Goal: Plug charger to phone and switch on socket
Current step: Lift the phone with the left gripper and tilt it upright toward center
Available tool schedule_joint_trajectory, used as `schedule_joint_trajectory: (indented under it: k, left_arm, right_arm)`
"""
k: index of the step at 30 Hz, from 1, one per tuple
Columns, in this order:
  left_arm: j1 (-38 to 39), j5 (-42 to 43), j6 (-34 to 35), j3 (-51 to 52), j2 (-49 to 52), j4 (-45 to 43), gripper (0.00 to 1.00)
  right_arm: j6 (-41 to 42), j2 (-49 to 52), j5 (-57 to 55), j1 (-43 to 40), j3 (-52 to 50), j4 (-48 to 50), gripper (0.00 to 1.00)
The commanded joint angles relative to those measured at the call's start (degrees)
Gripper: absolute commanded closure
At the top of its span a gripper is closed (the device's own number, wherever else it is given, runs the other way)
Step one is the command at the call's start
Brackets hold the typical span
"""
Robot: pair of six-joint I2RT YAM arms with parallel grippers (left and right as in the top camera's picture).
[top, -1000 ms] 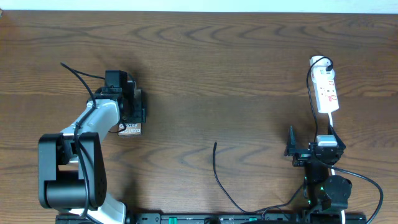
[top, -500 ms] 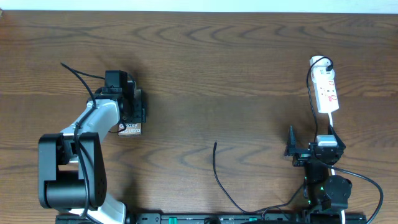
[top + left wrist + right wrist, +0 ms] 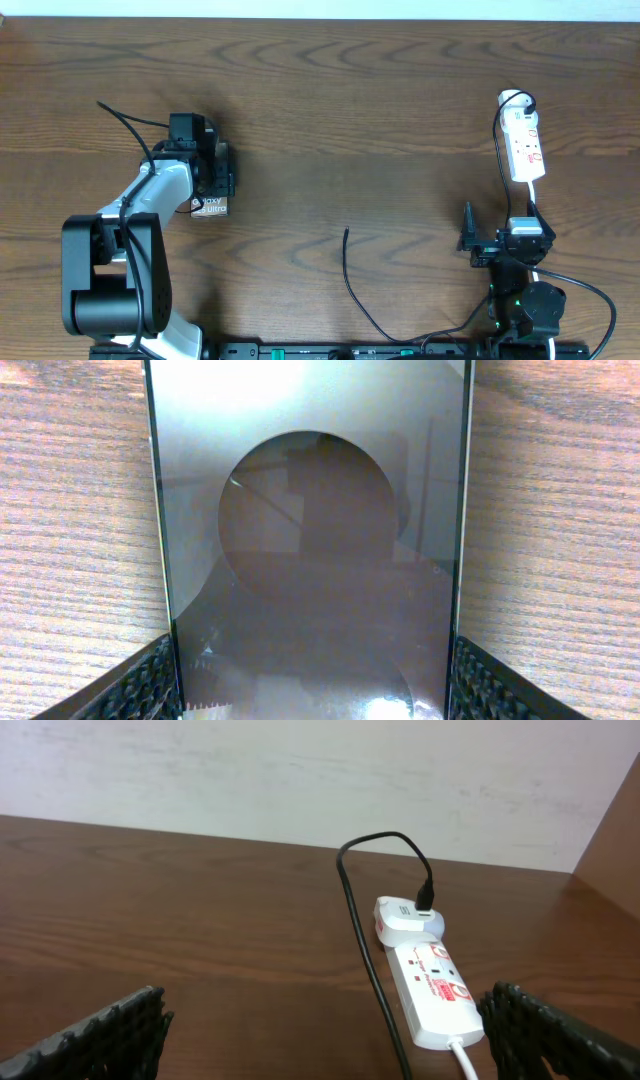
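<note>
The brown-bronze phone lies at the table's left, mostly hidden under my left gripper. In the left wrist view the phone fills the space between the two fingers, which press on its long edges, so my left gripper is shut on it. The charger's thin black cable lies at centre front, its tip pointing away and untouched. The white socket sits at the far right. It also shows in the right wrist view, ahead of my right gripper, which is open and empty.
A white adapter with a black cable is plugged into the socket's far end. The socket's white cord runs back toward the right arm. The left arm's base stands at the front left. A pale wall borders the table's far edge.
The phone's visible end under the left gripper has shifted very slightly. Both arms otherwise stay where they were.
</note>
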State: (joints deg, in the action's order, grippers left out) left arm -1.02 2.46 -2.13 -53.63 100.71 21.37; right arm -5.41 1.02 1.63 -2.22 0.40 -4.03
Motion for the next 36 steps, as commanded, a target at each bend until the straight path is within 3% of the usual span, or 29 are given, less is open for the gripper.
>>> schedule_joint_trajectory:
  k: [1, 18, 32, 36]
  left_arm:
    - [-0.02, -0.11, 0.94, 0.83, -1.51, 0.37, 0.93]
    - [-0.02, 1.66, 1.33, 0.46, -14.32, 0.07, 0.93]
    - [-0.02, 13.97, 12.2, 0.46, -14.69, 0.15, 0.92]
    - [-0.02, 15.1, 19.52, 0.46, -14.69, 0.15, 0.93]
  right_arm:
    - [0.66, -0.26, -0.17, 0.44, -0.09, -0.26, 0.01]
    - [0.66, -0.26, -0.17, 0.44, -0.09, -0.26, 0.01]
    - [0.66, -0.26, -0.17, 0.44, -0.09, -0.24, 0.01]
    - [0.66, -0.26, -0.17, 0.44, -0.09, -0.24, 0.01]
